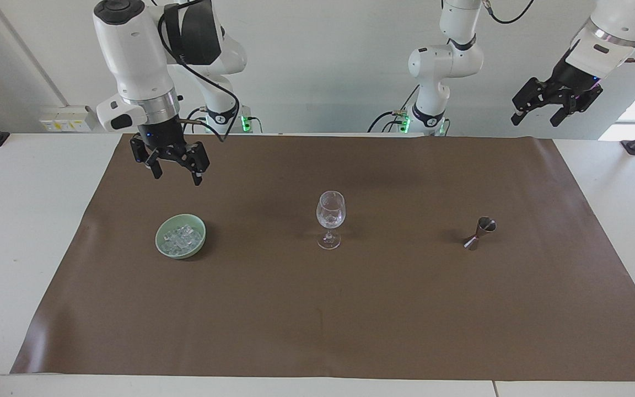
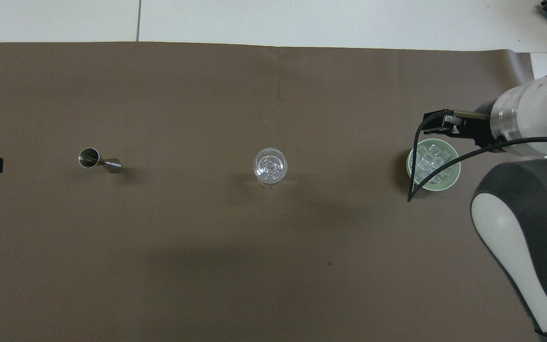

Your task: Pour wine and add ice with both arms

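At the right arm's end of the table, the right gripper [image 1: 176,168] hangs in the air with its fingers apart and nothing between them, roughly above the bowl [image 1: 164,244]. In the overhead view only a bit of the black wrist fitting and the white arm show, and a black cable crosses above the bowl. The pale green bowl sits on the mat with a heap of clear ice [image 1: 182,237] in it. Toward the middle of the mat stands the glass [image 1: 331,219], upright and clear, well apart from the bowl; seen from above, a few glassy bits show at the bottom of it. Farther toward the left arm's end stands the jigger [image 1: 479,233], dark steel and hourglass-shaped, tilted a little in the facing view, shorter than the glass and well apart from it; no liquid shows in it. The left gripper [image 1: 538,115] is held high over the left arm's end of the mat, with its fingers apart and empty, well above the jigger and touching nothing.
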`<move>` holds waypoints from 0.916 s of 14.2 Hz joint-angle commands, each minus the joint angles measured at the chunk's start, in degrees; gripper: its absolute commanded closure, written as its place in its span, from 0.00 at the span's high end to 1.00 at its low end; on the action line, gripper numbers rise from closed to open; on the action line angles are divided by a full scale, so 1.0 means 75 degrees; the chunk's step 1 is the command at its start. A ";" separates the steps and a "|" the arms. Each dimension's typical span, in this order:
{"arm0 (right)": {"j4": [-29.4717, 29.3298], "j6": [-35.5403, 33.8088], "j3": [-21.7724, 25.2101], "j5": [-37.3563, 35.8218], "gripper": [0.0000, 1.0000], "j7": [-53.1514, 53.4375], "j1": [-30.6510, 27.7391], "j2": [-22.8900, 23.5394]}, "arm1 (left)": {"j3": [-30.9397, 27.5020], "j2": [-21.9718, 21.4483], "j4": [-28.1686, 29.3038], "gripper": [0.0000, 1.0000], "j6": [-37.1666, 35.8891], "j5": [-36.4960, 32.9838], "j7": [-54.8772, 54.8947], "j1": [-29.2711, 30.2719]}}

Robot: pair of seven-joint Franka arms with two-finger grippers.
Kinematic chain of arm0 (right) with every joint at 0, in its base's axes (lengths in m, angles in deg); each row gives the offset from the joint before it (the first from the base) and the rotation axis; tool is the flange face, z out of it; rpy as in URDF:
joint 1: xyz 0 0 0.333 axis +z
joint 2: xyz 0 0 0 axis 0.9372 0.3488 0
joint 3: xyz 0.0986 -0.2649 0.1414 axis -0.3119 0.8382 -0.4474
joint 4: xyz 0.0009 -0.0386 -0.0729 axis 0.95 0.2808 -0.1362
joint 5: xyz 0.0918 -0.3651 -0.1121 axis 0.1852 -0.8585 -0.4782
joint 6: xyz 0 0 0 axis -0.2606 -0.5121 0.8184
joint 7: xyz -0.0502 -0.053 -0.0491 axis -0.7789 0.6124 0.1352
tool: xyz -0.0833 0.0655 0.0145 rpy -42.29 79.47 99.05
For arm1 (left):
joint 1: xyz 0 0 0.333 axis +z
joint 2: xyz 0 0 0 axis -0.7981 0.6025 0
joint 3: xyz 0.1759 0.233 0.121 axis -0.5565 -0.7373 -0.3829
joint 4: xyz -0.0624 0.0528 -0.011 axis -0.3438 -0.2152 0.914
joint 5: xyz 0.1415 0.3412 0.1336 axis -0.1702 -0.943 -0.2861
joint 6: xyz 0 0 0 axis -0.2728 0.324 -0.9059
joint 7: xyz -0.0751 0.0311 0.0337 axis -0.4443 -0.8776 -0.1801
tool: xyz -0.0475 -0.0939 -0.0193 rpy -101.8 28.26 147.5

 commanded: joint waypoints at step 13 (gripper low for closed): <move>-0.0298 -0.1603 0.0847 0.0534 1.00 -0.1814 -0.0241 -0.0659 | 0.0089 -0.0698 0.1049 1.00 0.0362 -0.0647 0.0182 -0.0047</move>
